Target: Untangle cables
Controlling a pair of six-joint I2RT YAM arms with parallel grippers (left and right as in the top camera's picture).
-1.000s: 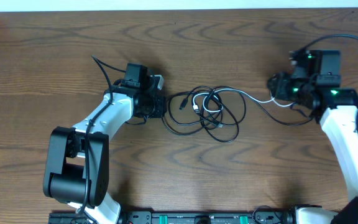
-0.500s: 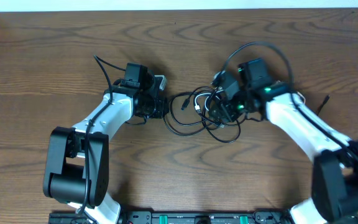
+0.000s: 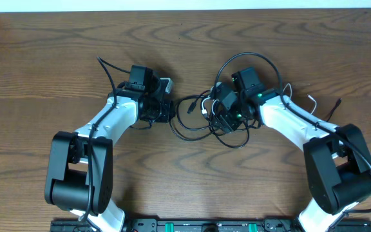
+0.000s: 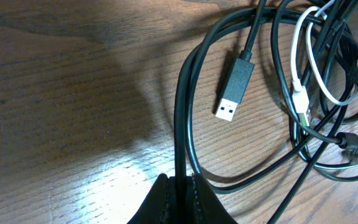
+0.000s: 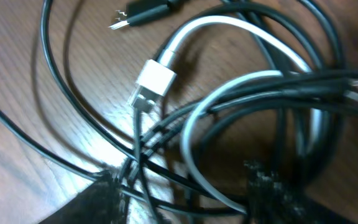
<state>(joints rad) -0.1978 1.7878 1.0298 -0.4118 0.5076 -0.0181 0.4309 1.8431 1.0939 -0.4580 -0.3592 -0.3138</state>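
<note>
Since a second ago the right claw has swung in from the right side of the table to the knot of cables at its centre. The left claw has stayed at the knot's left edge.

Left wrist: the left claw is pinched on a black cable, with a USB plug lying loose beside it.

Right wrist: the right claw stands parted, astride crossed strands below the white plug.

Untangling looks barely begun, since the black and white loops are all interwoven and no cable lies free.
</note>
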